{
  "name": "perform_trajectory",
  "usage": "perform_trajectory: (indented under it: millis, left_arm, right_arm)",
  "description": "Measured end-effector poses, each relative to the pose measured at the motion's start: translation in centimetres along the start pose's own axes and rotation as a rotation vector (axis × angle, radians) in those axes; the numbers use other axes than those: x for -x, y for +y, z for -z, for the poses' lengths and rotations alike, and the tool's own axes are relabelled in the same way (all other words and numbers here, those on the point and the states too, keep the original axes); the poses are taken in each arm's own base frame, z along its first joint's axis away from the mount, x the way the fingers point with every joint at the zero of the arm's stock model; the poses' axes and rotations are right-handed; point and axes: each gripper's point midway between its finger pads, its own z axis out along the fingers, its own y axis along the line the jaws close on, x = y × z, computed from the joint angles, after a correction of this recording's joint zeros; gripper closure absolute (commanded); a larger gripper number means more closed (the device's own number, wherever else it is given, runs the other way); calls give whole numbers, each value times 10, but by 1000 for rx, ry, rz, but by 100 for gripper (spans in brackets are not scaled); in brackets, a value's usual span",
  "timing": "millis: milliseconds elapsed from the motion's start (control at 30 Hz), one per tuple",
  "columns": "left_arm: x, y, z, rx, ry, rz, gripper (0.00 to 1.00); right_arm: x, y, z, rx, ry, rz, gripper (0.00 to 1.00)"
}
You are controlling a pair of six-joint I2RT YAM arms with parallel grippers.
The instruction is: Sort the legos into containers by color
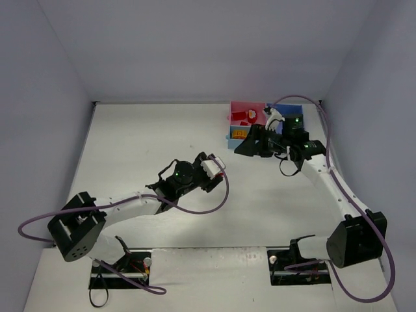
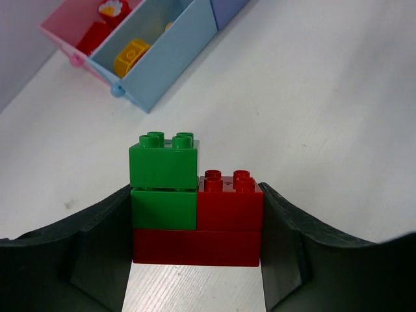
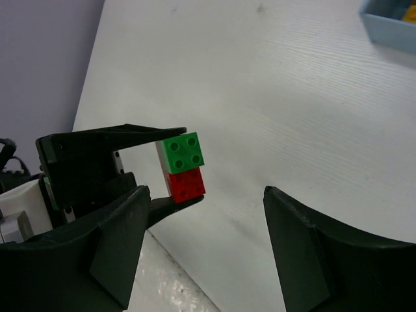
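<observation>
My left gripper is shut on a clump of legos: two green bricks stacked on a red base, with a red brick beside them. It holds the clump above the table at mid-table. My right gripper is open and empty. It faces the clump from the right, with a gap between them, and hangs by the trays in the top view. The pink tray holds red bricks. The light blue tray holds a yellow-orange brick.
The medium blue tray is largely hidden under my right arm. The four trays stand at the back right, near the side wall. In the left wrist view the pink tray and light blue tray lie ahead to the left.
</observation>
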Motion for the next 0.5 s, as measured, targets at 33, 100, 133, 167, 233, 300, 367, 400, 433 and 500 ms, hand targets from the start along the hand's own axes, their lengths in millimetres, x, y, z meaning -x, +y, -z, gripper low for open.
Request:
perform_trajectory:
  millis: [33,100,133,167,233,300,367,400,433,500]
  left_arm:
    - [2,-1,3,-8,-23,-16,100]
    - [4,-4,7,-24,-55,-43,100]
    - [4,-5,8,-28,-63,-55,100]
    - [5,-5,9,-32,-72,-63,100]
    - [10,-5,10,-34,-95,-78,100]
    - [16,-5,11,-33,-117,-87,100]
    - [22,-3,11,-29,-142,-90,100]
    - [25,-3,11,-28,-153,-92,100]
    - [28,-3,11,-26,-164,-93,100]
    - [32,-2,12,-26,-178,-94,100]
  right_arm:
    - [-1,7,-3,28,15,10,33]
    - [-3,17,-8,70,37,26,32]
    - [-4,20,-10,83,47,29,31]
    - [-6,23,-12,95,58,33,31]
    - [-10,28,-18,119,81,41,31]
    - [-14,32,-23,132,101,45,31]
    - [-19,37,-28,145,122,52,31]
    - [-21,38,-30,151,132,54,31]
    - [-24,41,-32,156,141,58,31]
    - [-28,44,-35,167,157,62,31]
